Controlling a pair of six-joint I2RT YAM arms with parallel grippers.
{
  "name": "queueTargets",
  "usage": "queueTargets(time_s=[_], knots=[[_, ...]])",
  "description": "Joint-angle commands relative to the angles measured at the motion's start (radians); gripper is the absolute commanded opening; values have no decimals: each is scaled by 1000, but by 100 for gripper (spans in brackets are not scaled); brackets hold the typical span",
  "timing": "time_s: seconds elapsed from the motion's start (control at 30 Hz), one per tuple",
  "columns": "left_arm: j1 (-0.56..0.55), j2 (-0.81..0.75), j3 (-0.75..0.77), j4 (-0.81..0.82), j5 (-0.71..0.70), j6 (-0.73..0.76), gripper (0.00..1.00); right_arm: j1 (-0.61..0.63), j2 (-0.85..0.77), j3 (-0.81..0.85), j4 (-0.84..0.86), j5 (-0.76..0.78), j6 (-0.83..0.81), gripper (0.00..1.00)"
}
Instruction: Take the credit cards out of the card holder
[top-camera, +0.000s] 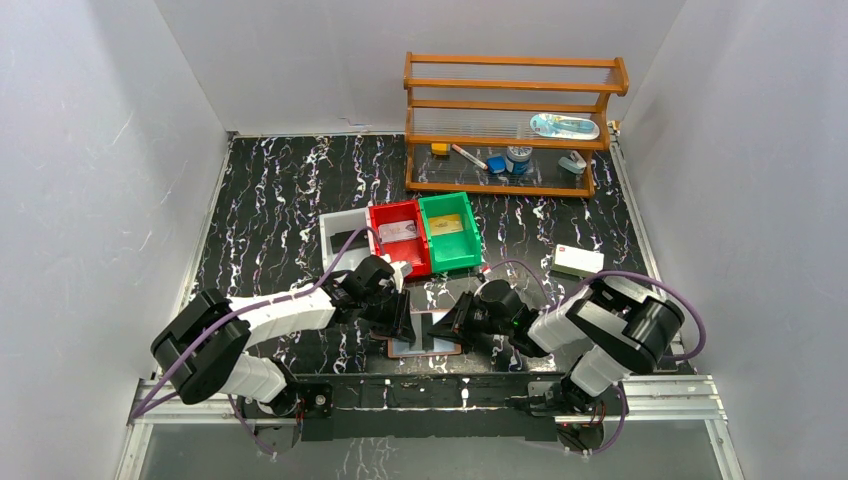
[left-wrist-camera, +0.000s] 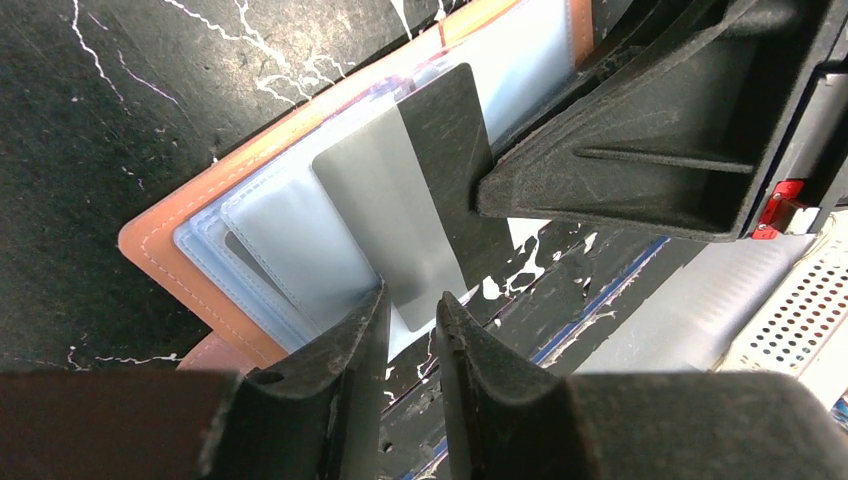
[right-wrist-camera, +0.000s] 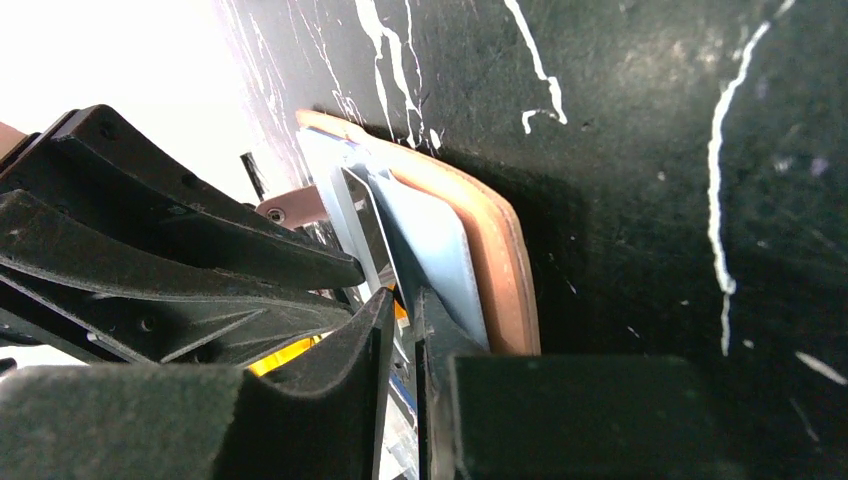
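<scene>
From above, the card holder lies open on the surface, with the left hand and right hand meeting over it. The left wrist view shows a grey card partly out of its pocket, its end flanked by the left hand. In the right wrist view, the right hand is pressed together on the holder's edge, apparently its pockets. The step is extraction. The next move calls for a straight pull while the right hand anchors the holder.

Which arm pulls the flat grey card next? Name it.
Left. The left gripper flanks the free end of the grey card sticking out of the reddish-brown leather card holder; the right gripper pinches the holder's edge.
</scene>
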Motion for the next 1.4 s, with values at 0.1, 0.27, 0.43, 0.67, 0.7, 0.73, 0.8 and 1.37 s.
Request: queueTargets(time_s=[0.1, 0.27, 0.43, 0.67, 0.7, 0.73, 0.8, 1.37], knots=[[-2, 38, -18, -99, -53, 32, 21, -6, 43, 18, 60, -2, -9, 27], [-3, 36, -22, -101, -51, 31, 19, -6, 54, 8, 152, -28, -8, 30], [-3, 32, -21, -112, -59, 33, 19, -6, 41, -7, 144, -12, -13, 13], [-3, 0, -16, -117, -79, 29, 18, -6, -29, -27, 82, 20, -34, 0], [-3, -1, -14, -117, -79, 27, 18, -6, -44, -27, 54, 27, -37, 0], [-3, -14, -12, -118, -79, 26, 18, -6, -60, -28, 35, 33, -41, 0], [-2, -34, -8, -120, -84, 27, 19, -6, -94, -29, -7, 52, -50, 0], [3, -167, 32, -175, -158, 30, 33, -32, -438, -18, -323, 171, -149, 0]])
